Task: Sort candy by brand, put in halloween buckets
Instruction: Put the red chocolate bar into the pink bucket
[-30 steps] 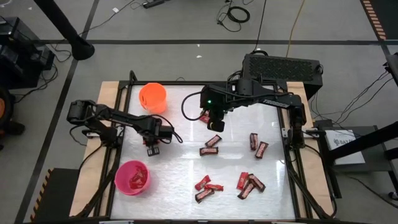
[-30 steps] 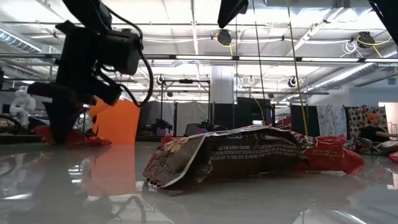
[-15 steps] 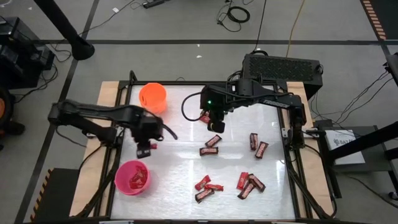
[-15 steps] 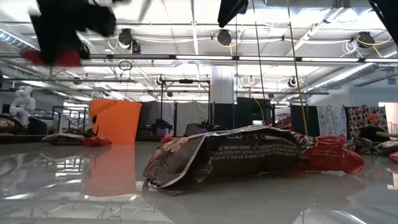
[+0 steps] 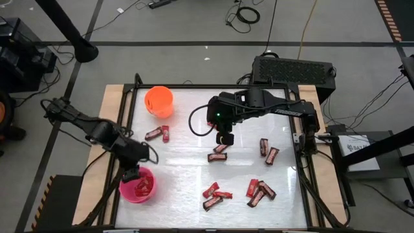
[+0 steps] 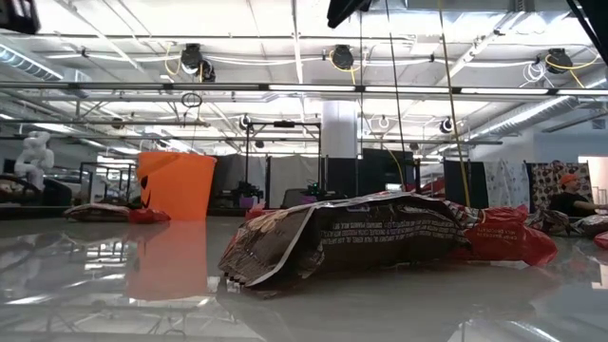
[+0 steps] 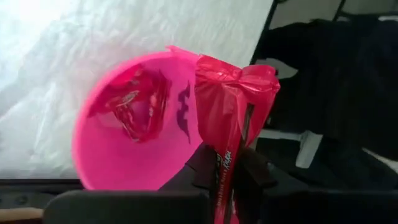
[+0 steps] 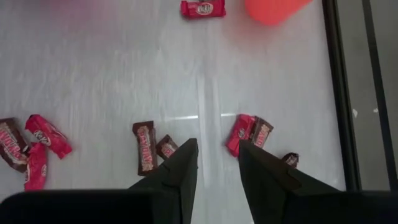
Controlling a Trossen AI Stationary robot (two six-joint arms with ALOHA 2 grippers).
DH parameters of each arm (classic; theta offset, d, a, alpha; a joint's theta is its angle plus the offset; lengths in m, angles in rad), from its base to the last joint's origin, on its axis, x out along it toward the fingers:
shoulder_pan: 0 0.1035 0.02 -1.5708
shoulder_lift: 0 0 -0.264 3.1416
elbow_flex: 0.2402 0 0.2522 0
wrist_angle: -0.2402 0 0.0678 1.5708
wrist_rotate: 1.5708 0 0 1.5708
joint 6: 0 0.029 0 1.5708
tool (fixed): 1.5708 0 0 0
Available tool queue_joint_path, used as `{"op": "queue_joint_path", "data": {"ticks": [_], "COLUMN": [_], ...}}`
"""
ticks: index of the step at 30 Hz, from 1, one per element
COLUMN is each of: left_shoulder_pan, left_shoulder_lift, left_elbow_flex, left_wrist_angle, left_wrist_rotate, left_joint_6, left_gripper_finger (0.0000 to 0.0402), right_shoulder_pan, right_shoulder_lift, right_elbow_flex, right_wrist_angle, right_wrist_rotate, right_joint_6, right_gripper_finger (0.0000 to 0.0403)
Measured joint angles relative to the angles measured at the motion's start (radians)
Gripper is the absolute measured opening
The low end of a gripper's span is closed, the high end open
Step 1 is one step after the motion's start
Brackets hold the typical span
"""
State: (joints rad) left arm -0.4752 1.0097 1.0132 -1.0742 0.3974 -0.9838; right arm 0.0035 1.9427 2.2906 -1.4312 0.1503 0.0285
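Observation:
My left gripper (image 5: 132, 173) hangs over the near-left of the table, just above the rim of the pink bucket (image 5: 137, 186), shut on a red candy bar (image 7: 230, 118). Red candy (image 7: 134, 106) lies inside that bucket. The orange bucket (image 5: 159, 101) stands on its base at the far left. My right gripper (image 5: 224, 138) hovers open over mid-table, its fingers (image 8: 180, 168) apart above bare table, between a brown bar (image 8: 145, 155) and a red-and-brown pair (image 8: 250, 133). More candy lies flat across the table's right and near parts. My left gripper pinches the red bar between its two fingers (image 7: 205, 168), on the bar's flat faces near its lower half (image 7: 225, 163). The bar runs along the fingers, and its crimped end (image 7: 239, 78) sticks out past the fingertips. It is lifted clear, slanting down over the pink bucket's rim (image 7: 180, 53).
A brown and a red bar (image 5: 159, 134) lie near the orange bucket. Others lie at mid-table (image 5: 218, 153), at the right (image 5: 268, 150) and in two clusters near the front (image 5: 215, 195) (image 5: 259, 191). A black frame rail (image 5: 304, 129) borders the table's right side.
My left gripper has risen off the table with the red bar and swung toward the near-left corner, tipping downward, until it hangs over the pink bucket. The two bars near the orange bucket stay behind. My right gripper has drifted slightly toward the near edge.

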Motion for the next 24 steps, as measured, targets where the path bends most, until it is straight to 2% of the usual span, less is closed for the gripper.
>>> {"op": "queue_joint_path", "data": {"ticks": [7, 11, 18, 24], "left_shoulder_pan": [-0.104, -0.122, -0.129, -0.129], "left_shoulder_lift": [0.058, 0.073, 0.075, 0.075], "left_elbow_flex": [-0.013, -0.013, -0.013, -0.013], "left_wrist_angle": [0.002, -0.044, -0.099, -0.087], "left_wrist_rotate": [-0.063, -0.107, -0.111, -0.142], "left_joint_6": [-0.023, -0.022, -0.017, 0.112], "left_gripper_finger": [0.0044, 0.0078, 0.0136, 0.0145], "right_shoulder_pan": [-0.001, -0.001, -0.002, -0.001], "right_shoulder_lift": [0.0, 0.0, 0.0, 0.0], "right_elbow_flex": [0.0, 0.0, 0.0, 0.0], "right_wrist_angle": [0.015, 0.026, 0.054, 0.059], "right_wrist_rotate": [0.001, 0.001, 0.001, 0.001], "right_joint_6": [-0.006, -0.007, -0.014, 0.0], "right_gripper_finger": [0.0109, 0.0109, 0.0109, 0.0109]}}
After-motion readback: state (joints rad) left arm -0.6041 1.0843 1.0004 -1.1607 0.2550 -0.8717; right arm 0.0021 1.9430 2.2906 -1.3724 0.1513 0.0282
